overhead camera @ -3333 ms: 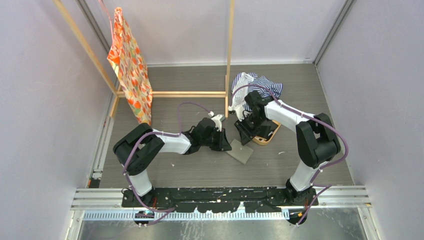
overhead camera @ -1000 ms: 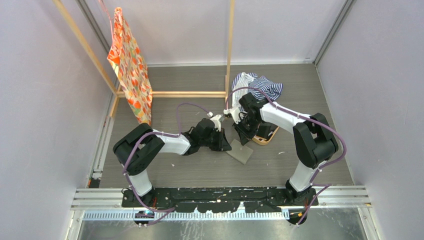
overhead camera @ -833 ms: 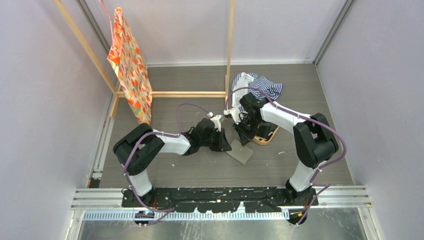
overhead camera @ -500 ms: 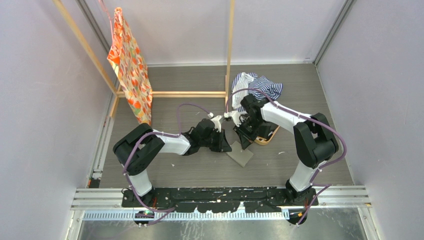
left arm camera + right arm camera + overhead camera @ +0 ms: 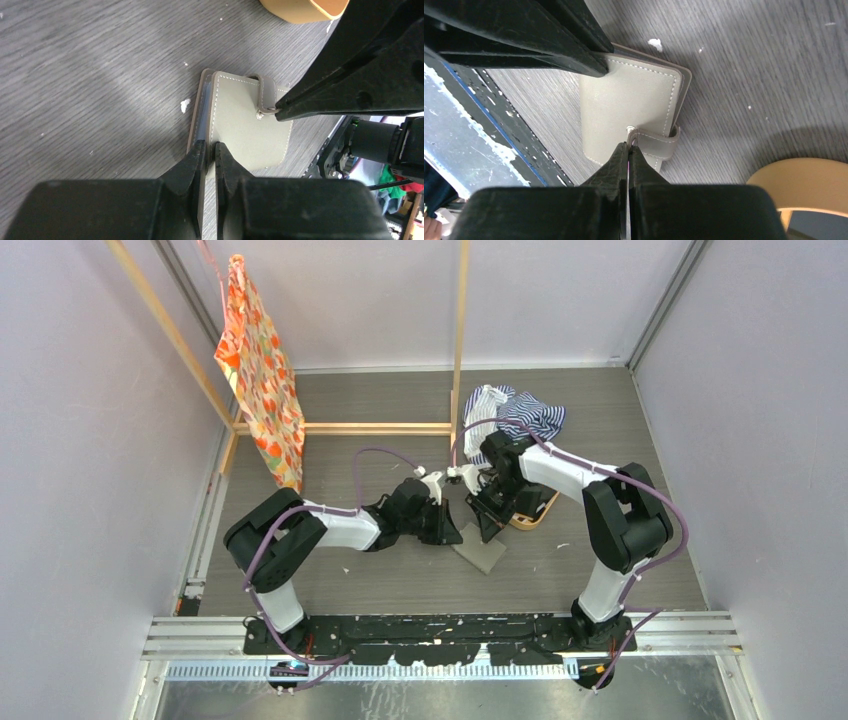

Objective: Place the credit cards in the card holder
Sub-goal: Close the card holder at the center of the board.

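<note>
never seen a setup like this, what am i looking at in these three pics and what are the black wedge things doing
These are two robot arms bolted at a table edge. The wide picture looks down from above. The other two come from a camera on each wrist, so the black wedges at the bottom are that arm's own claw. On the table lie a grey card holder, an orange-tan tray and a striped cloth. A flowered cloth hangs on a wooden frame. The left claw pinches the holder's edge. The right claw, closed, sits at its snap tab.
</note>
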`<state>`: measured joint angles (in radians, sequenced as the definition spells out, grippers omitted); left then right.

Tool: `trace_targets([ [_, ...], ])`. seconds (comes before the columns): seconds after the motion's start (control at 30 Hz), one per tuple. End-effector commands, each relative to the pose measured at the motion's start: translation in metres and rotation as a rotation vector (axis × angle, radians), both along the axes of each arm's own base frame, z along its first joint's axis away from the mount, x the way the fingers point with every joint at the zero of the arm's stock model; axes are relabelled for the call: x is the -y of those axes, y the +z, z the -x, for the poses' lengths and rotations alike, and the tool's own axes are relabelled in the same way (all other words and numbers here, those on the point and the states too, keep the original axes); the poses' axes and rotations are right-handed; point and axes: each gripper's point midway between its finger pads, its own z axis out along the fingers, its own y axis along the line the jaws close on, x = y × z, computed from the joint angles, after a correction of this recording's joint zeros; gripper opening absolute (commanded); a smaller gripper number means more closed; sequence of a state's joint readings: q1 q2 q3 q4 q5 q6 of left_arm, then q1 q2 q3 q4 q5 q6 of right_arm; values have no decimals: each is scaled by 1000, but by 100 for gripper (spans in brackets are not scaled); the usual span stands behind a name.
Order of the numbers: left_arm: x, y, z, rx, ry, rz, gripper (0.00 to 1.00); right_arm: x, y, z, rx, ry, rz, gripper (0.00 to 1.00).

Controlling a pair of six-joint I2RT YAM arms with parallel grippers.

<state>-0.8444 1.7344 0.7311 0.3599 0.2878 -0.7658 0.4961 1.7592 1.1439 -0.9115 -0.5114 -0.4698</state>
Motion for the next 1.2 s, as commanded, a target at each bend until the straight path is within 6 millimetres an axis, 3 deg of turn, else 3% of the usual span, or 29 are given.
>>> trace_targets([
  [0.0,-7,-3,3,-2,14,-24,9,-2,-1,-5,80,16,35,1],
  [0.5,-7,-2,4,-5,15,-17,9,-7,10,-13,211,20,32,1],
  [0.8,-7,-1,4,-7,17,-14,9,-18,5,1,207,96,40,1],
  [1.17,-7,-2,4,-9,19,-9,9,-21,0,2,229,109,66,3],
])
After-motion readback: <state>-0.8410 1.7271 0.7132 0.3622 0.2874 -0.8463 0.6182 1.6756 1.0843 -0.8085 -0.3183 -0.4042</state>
